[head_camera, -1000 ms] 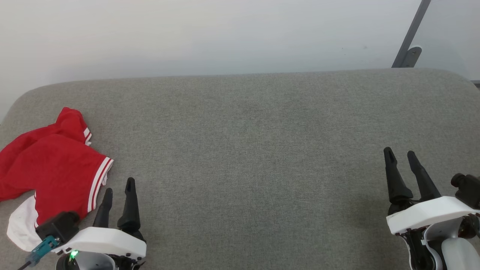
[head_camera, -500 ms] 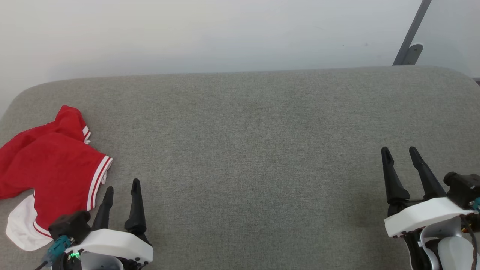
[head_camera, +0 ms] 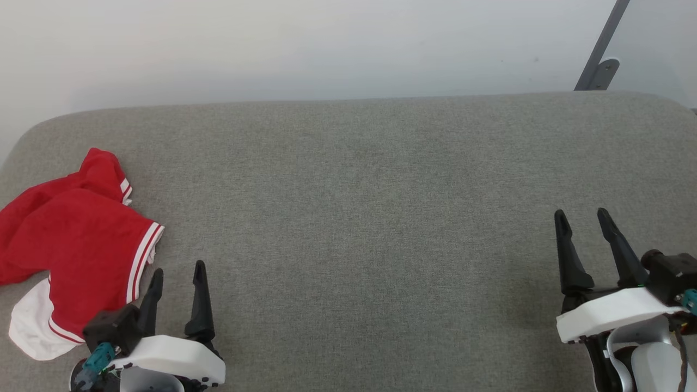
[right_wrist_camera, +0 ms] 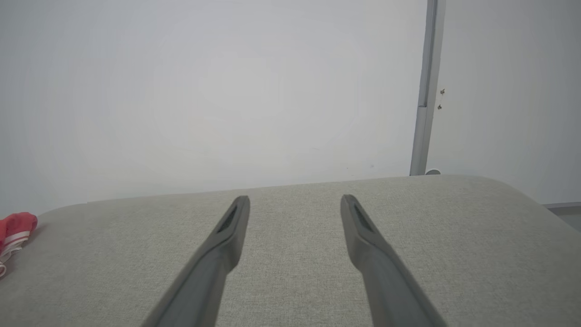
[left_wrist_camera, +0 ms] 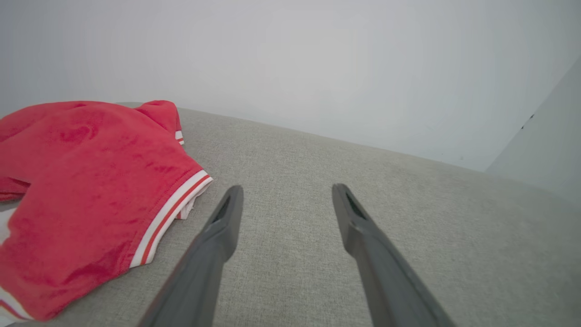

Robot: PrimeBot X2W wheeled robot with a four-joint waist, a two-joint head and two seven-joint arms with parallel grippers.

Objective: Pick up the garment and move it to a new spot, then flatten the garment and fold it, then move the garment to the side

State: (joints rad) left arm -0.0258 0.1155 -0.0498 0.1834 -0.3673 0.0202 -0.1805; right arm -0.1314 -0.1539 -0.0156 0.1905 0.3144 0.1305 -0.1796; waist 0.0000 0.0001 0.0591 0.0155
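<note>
A grey fabric surface [head_camera: 381,218] meets a pale wall [head_camera: 272,43], with a grey metal post [head_camera: 609,32] at right.

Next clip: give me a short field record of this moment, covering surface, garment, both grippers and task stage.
surface: grey fabric, with a pale wall behind
garment: red, crumpled, white panel and striped hem showing, at the far left of the surface
left gripper: open, empty, beside the striped hem, fingertips clear of it
right gripper: open, empty, far right, well away from the garment
task stage: garment not yet picked up
</note>
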